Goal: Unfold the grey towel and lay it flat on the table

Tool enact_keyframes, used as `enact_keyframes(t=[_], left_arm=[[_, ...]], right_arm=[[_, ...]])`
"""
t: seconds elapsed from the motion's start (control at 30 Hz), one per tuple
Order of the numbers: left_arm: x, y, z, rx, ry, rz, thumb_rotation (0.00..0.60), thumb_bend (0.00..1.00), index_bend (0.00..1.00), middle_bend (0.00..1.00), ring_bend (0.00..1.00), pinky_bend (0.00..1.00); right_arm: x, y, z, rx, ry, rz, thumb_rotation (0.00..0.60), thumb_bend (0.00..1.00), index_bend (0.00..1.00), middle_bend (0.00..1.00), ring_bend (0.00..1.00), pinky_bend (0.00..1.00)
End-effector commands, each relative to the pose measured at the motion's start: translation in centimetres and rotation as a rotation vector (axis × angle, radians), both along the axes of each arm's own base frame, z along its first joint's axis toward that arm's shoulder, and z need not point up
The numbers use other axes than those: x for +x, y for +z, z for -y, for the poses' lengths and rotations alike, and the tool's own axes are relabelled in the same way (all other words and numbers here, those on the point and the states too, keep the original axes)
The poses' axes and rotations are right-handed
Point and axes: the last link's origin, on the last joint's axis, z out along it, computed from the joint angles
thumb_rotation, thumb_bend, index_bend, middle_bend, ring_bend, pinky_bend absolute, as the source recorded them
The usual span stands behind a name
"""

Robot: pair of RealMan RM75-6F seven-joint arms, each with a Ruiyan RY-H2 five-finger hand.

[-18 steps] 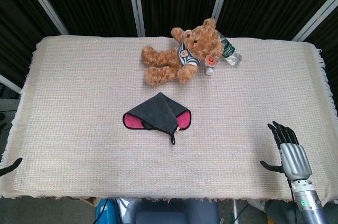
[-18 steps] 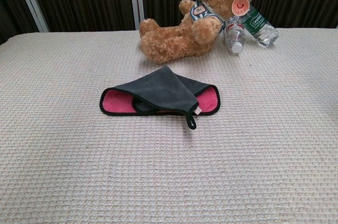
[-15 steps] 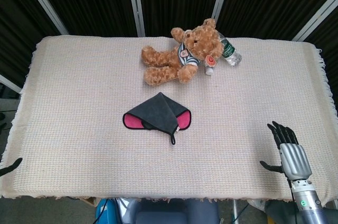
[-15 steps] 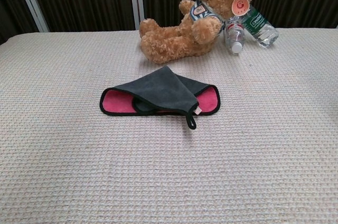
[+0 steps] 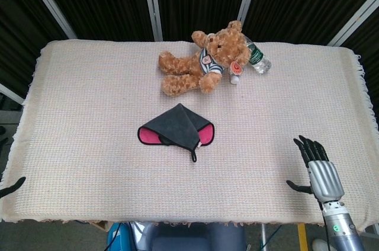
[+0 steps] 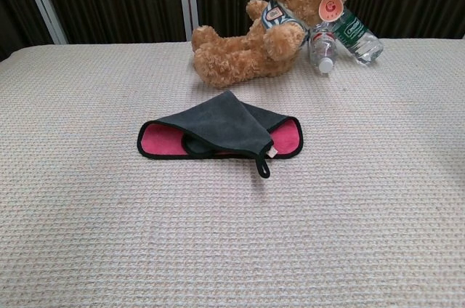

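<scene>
The grey towel [image 5: 176,126] [image 6: 218,131] lies folded near the middle of the table, its pink inner side showing at both ends and a black loop hanging off its near corner. My right hand [image 5: 318,169] hovers over the table's near right corner, fingers spread and holding nothing, well right of the towel. Only a dark fingertip of my left hand [image 5: 12,186] pokes in at the near left edge; its state cannot be read. The chest view shows neither hand.
A brown teddy bear [image 5: 202,59] [image 6: 270,26] lies at the back of the table. Two plastic bottles [image 5: 254,60] [image 6: 341,38] rest beside it on the right. A cream woven cloth [image 5: 89,115] covers the whole table.
My right hand has shifted slightly left. The towel, bear and bottles have not moved.
</scene>
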Motion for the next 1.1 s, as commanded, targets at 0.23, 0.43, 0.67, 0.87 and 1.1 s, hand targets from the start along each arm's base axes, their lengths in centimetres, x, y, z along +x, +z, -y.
enact_keyframes(t=[0.23,0.43,0.67,0.87,1.1], left_arm=[[-0.3,-0.5,-0.4,-0.012,0.014,-0.016,0.6,0.0,0.1,0.02,0.0,0.0],[-0.5,-0.8,-0.5,-0.018,0.027,-0.03,0.6,0.0,0.1,0.02,0.0,0.0],[-0.7,-0.9,-0.7,-0.016,0.034,-0.032,0.6,0.0,0.1,0.02,0.0,0.0],[-0.7,-0.9,-0.9,-0.016,0.034,-0.028,0.6,0.0,0.11,0.02,0.0,0.0],[-0.7,-1.1,-0.9,-0.018,0.032,-0.026,0.6,0.0,0.11,0.02,0.0,0.0]], right_arm=[[3.9,-3.8,1.9,0.065,0.177,0.04,0.6,0.12,0.07,0.0,0.0,0.0],[7.4,-7.8,3.9,0.144,0.216,0.034,0.6,0.12,0.08,0.0,0.0,0.0],[10.5,-12.4,5.6,0.206,0.218,0.052,0.6,0.14,0.09,0.0,0.0,0.0],[12.4,-15.4,7.0,0.237,0.209,0.057,0.6,0.21,0.14,0.0,0.0,0.0],[14.1,-17.8,7.9,0.251,0.205,0.086,0.6,0.26,0.17,0.0,0.0,0.0]])
